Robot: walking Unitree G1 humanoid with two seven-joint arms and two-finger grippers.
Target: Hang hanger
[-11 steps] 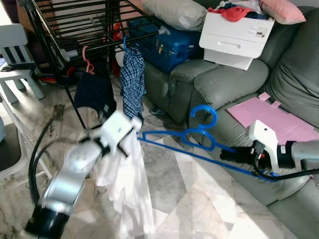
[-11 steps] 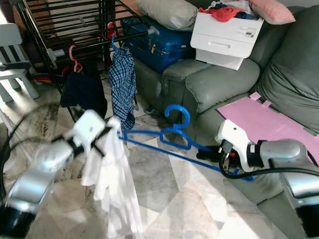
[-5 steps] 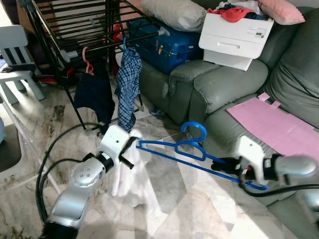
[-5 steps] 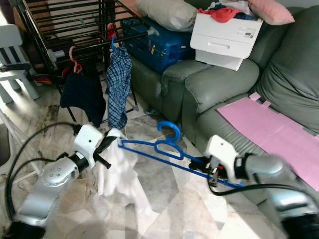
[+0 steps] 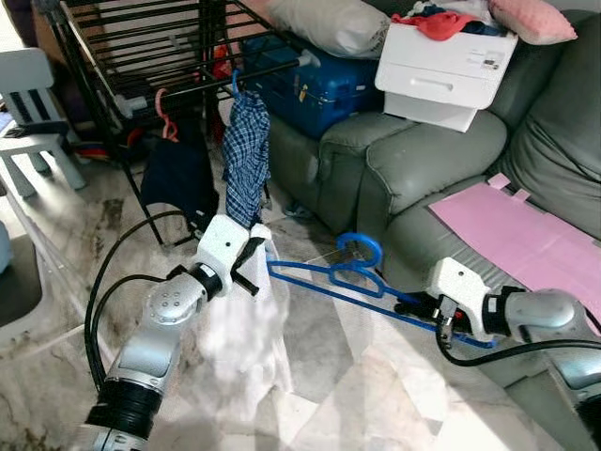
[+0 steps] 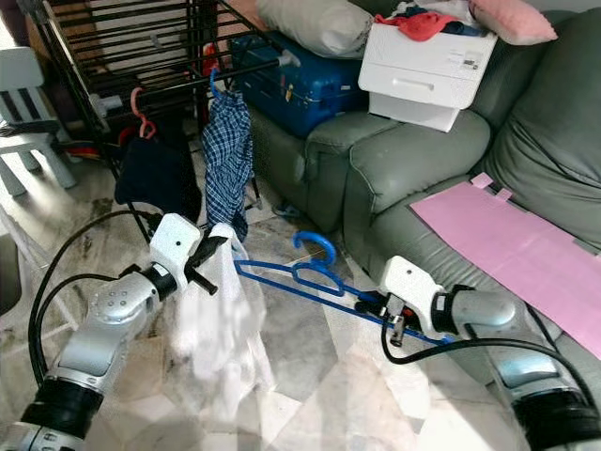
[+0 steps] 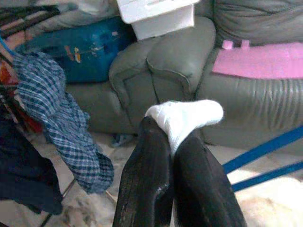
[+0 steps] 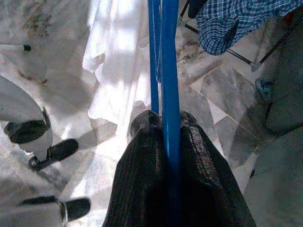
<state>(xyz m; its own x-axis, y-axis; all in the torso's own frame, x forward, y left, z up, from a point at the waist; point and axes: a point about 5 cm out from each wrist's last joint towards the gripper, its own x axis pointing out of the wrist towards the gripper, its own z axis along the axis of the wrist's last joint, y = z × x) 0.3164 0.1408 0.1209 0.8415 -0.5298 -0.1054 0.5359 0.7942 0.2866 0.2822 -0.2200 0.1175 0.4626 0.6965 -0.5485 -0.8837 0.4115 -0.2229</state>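
A blue plastic hanger (image 5: 357, 275) is held low over the marble floor, its hook (image 5: 360, 250) pointing up toward the sofa. My right gripper (image 5: 409, 303) is shut on the hanger's right end; its fingers (image 8: 142, 184) pinch the blue bar (image 8: 169, 71). A white garment (image 5: 246, 338) hangs from my left gripper (image 5: 255, 252), which is shut on its top edge at the hanger's left tip. In the left wrist view the white cloth (image 7: 187, 116) sticks out between the fingers (image 7: 147, 175). The black drying rack (image 5: 141, 42) stands behind.
A checked blue garment (image 5: 246, 155) and a dark garment (image 5: 178, 178) hang on the rack. A grey sofa (image 5: 441, 160) carries a blue suitcase (image 5: 315, 85), a white box (image 5: 446, 66) and a pink sheet (image 5: 526, 230). A white chair (image 5: 28, 103) stands at the left.
Both arms have shifted slightly: the hanger now sits lower and closer to me, and the white garment hangs spread out rather than bunched. Both grips hold.
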